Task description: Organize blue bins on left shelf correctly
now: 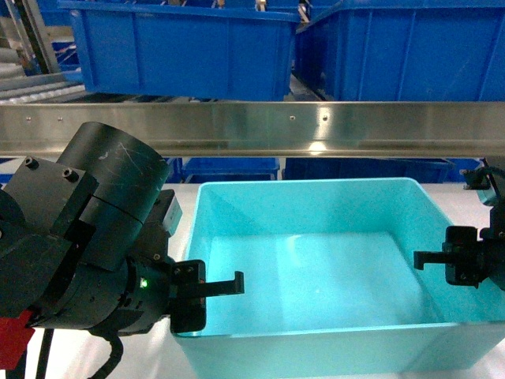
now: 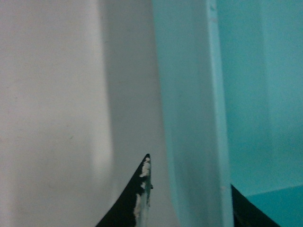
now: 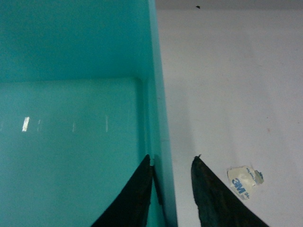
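I had L gripper (image 2: 189,189) and R gripper (image 3: 173,189) spread astride the turquoise bin (image 1: 316,268) walls on the white table (image 3: 227,94), not clamped; uneven closing could've tipped it w/ lift.

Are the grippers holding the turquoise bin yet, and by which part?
Not gripped yet: both straddle the turquoise bin's side walls, the left gripper and the right gripper each open, one finger inside and one outside.

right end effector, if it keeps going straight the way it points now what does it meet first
The right end effector straddles the turquoise bin's right wall, one finger inside, one outside. Straight ahead the wall simply runs on between them; depth is unclear.
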